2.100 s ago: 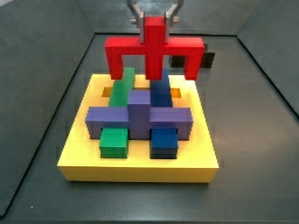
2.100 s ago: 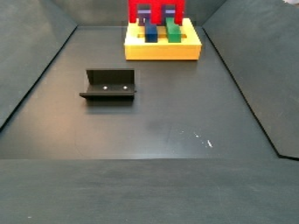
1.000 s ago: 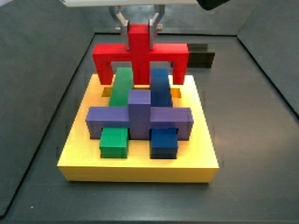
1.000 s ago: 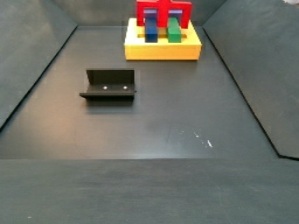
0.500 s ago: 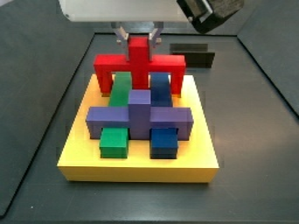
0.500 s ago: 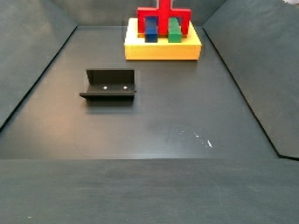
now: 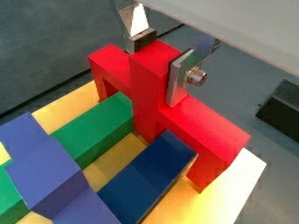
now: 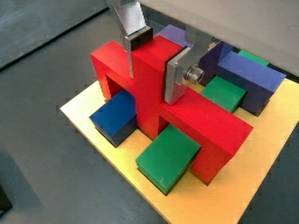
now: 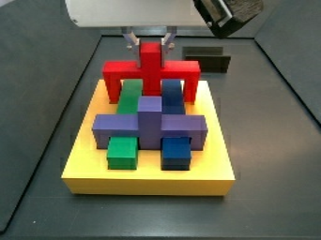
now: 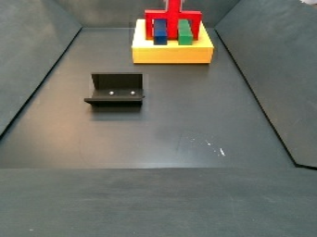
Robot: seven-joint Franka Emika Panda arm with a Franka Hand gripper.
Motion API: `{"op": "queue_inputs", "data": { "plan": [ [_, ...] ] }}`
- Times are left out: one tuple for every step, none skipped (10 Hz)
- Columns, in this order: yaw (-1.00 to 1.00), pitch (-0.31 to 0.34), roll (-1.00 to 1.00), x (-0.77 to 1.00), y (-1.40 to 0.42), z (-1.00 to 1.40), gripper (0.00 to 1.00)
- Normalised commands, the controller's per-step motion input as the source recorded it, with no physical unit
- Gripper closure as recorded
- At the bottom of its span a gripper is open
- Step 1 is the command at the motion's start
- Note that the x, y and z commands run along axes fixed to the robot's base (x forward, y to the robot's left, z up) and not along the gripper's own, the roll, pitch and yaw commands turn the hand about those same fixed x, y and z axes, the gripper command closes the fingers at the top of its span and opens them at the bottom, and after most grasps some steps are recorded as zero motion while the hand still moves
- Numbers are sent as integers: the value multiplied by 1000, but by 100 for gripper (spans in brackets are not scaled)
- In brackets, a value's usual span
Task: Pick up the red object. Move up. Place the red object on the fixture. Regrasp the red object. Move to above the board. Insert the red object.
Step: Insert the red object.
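wrist views: close above board [image 7: 263, 188] | side views: opposite ends, facing

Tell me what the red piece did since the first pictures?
The gripper, shut on the red piece the whole time, carried it down from above the yellow board until its legs reached the board, straddling the green and blue blocks. The board, its blocks and the fixture stayed put.

The gripper [image 7: 160, 54] points straight down over the far end of the yellow board [image 9: 150, 178], its silver fingers [image 8: 176, 74] clamped on the red object's [image 7: 149, 83] upright centre stub.
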Motion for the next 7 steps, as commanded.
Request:
{"op": "queue_inputs", "data": {
  "plan": [
    [0,-109,0,151,0,-394,100],
    [0,-103,0,174,0,-471,100],
    [0,-74,0,229,0,-489,100],
    [0,-44,37,120,91,-377,100],
    [0,-60,33,51,66,-343,100],
    [0,0,61,0,0,0,100],
    [0,0,0,0,0,0,100]
  ]
}}
